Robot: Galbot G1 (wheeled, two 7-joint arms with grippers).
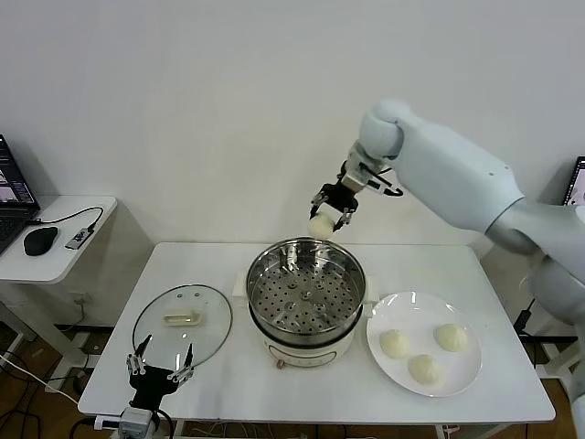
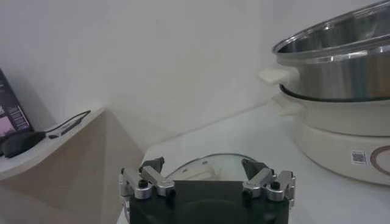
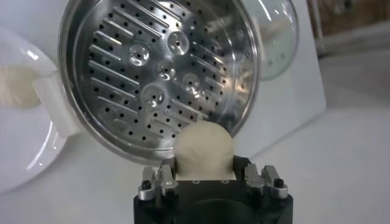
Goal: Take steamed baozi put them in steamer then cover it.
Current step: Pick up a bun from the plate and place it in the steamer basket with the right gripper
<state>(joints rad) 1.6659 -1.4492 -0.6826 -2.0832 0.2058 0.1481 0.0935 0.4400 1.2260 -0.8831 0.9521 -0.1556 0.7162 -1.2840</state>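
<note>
The right gripper [image 1: 331, 212] hangs in the air over the far rim of the steamer [image 1: 306, 297]; its jaws pinch one steamed baozi [image 1: 321, 226] from both sides, and the right wrist view shows the bun [image 3: 203, 149] seated between the fingers with the perforated tray [image 3: 155, 76] directly below. The height appears chosen so that the bun clears the steel wall before descent; the tray is bare, so no bun has yet gone in.

Three further baozi [image 1: 423, 354] rest on the white plate [image 1: 384, 315], which sits on the worktop [image 1: 494, 389] just beside the steamer on the robot's right (a short carry for the working arm); they lie near one another but apart.

The cover [image 1: 183, 322] lies flat on the worktop to the steamer's left, handle [image 1: 181, 318] upward; that orientation leaves the handle free for a later grasp. The left gripper [image 1: 159, 366] is parked low at the near edge of the worktop, just before the cover, jaws spread wide and holding nothing; it is probably staged there for the covering step.

Judgement: the step in hand is the loading of the first bun; the next move calls for a lowering toward the tray centre and a release close to the surface, since a soft round bun dropped from height may roll or deform.

A side table [image 1: 64, 242] with a mouse [image 1: 40, 240] stands well apart at the left.
</note>
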